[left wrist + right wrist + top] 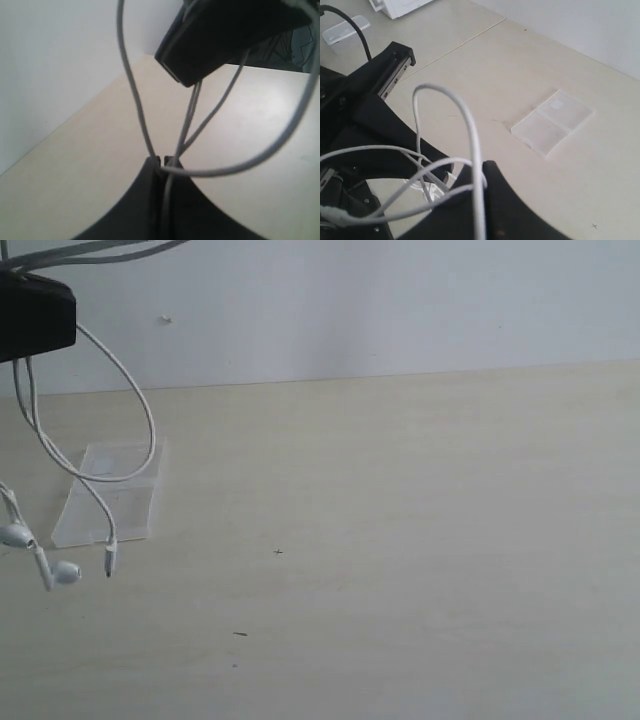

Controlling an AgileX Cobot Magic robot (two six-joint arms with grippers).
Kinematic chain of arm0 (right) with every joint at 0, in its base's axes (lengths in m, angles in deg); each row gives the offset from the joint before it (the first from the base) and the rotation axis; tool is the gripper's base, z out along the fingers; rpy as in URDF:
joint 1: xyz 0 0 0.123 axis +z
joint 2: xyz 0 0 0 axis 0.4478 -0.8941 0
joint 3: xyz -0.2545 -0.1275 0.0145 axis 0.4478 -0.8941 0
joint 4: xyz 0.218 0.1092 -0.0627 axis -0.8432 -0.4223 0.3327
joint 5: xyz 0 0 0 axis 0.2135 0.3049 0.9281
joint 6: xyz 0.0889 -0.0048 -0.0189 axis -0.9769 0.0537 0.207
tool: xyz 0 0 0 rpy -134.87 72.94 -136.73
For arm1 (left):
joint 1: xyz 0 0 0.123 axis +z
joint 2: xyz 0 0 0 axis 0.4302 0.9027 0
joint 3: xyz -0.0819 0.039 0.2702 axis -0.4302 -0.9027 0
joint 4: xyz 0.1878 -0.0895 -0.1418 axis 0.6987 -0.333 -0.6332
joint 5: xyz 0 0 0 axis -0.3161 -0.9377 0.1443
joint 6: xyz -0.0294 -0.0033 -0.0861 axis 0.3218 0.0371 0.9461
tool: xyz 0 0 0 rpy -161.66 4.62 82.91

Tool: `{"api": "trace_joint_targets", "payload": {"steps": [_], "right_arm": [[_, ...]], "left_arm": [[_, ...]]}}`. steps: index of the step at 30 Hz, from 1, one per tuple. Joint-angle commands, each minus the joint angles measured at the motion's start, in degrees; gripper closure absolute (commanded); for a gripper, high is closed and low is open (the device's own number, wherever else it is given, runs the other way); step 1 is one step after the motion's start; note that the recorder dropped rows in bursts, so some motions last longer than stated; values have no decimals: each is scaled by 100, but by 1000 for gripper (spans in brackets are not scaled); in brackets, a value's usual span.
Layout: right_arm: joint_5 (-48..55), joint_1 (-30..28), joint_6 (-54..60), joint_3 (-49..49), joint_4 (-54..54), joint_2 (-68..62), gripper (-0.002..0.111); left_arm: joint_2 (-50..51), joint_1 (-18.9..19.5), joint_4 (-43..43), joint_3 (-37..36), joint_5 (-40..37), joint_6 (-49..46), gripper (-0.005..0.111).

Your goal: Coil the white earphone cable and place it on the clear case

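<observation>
Both grippers hold the white earphone cable (473,125) up in the air: the left gripper (162,162) has its jaws pinched tight on several strands, and the right gripper (481,172) is clamped on a loop close by. Loose loops, the earbuds (66,572) and the plug (110,560) dangle over the clear case (110,495), which lies flat on the table (400,540). The coil looks untidy, so gather the hanging ends before lowering it squarely onto the case

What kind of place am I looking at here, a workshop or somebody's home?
Probably a robot test bench, not a home: a plain pale tabletop against a blank white wall, with a white earphone cable and a clear case as props.
</observation>
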Motion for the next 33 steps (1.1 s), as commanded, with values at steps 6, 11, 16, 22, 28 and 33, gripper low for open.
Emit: {"api": "trace_joint_targets", "payload": {"steps": [6, 11, 16, 22, 28, 33], "right_arm": [[187, -8, -183, 39, 437, 222, 108], [453, -8, -183, 39, 427, 265, 108], [621, -8, -183, 39, 427, 265, 108], [880, -8, -172, 39, 427, 244, 108], [1311, -8, 380, 39, -255, 81, 86], [1786, -8, 621, 39, -513, -101, 50]], "left_arm": [[-42, 10, 801, -19, 198, 586, 107], [-42, 10, 759, -19, 531, 629, 107], [-42, 10, 748, -19, 554, 644, 107], [-42, 10, 748, -19, 768, 749, 107], [-42, 10, 748, -19, 938, 749, 107], [-42, 10, 805, 15, 1108, 749, 107]]}}
